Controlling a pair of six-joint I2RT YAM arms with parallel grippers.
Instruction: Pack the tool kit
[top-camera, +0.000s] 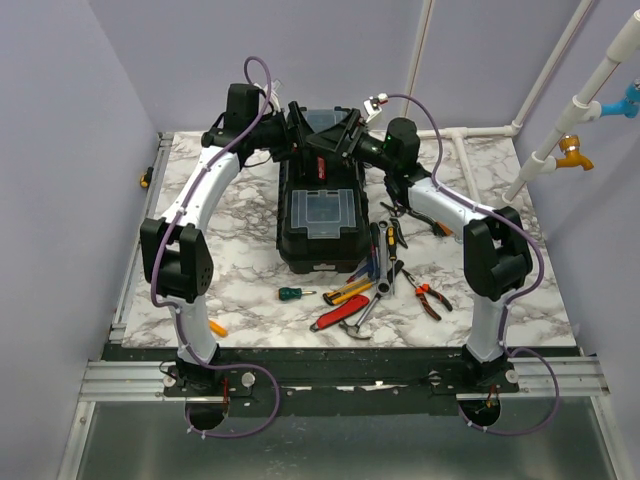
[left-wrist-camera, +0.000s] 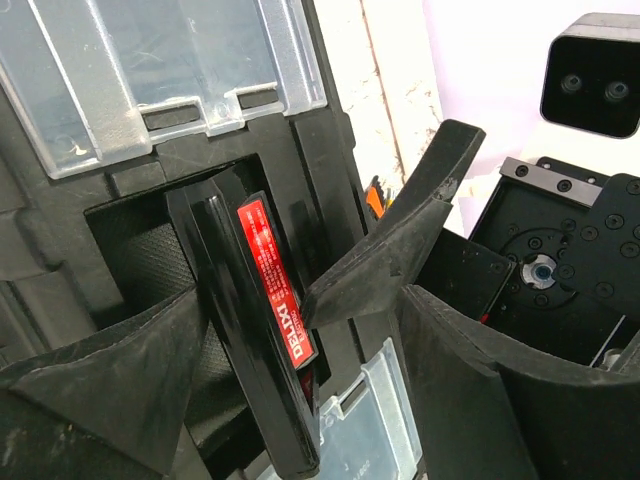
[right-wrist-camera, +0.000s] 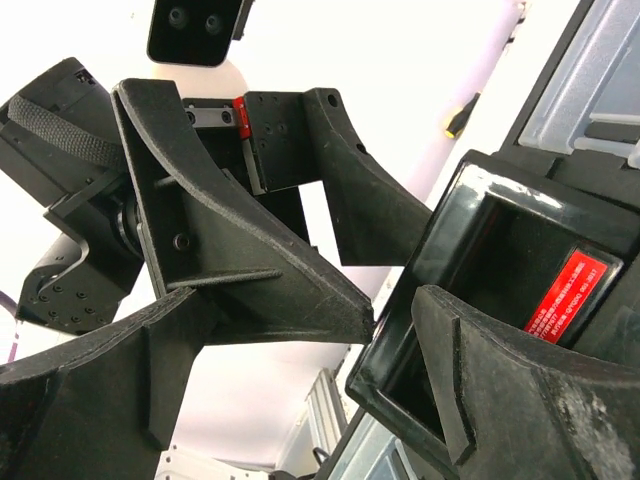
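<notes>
A: Where's the box?

B: Black toolbox (top-camera: 320, 255) sits mid-table toward the far side, lid shut, long axis running near to far. The loose tools (top-camera: 380, 285) lie in a heap on the table (top-camera: 250, 270) just off its near right corner. None are packed yet.

A: Grippers?

B: Both are at the carry handle (left-wrist-camera: 255, 330) on the far half of the lid. The handle is tipped up out of its recess. The left gripper (left-wrist-camera: 252, 298) has a finger on each side of it and is closing, but is still mostly open and not clamped on yet. The right gripper (right-wrist-camera: 318, 295) is spread wide. The handle is next to one finger and nothing is gripped.

A: How will it handle?

B: My guess is it's a stiff plastic shell, bulky and fairly light while empty. The handle is glossy, so probably slippery under rubber fingers, and it pivots. Best to grab it mid-span, square across the bar. The clear lid compartment (top-camera: 322, 210) looks thin, so I'd keep off it.

A: Risk?

B: If the handle slips out, it drops back into the recess. The lid probably needs unlatching before any lift, but I can't see the latches from here.
</notes>
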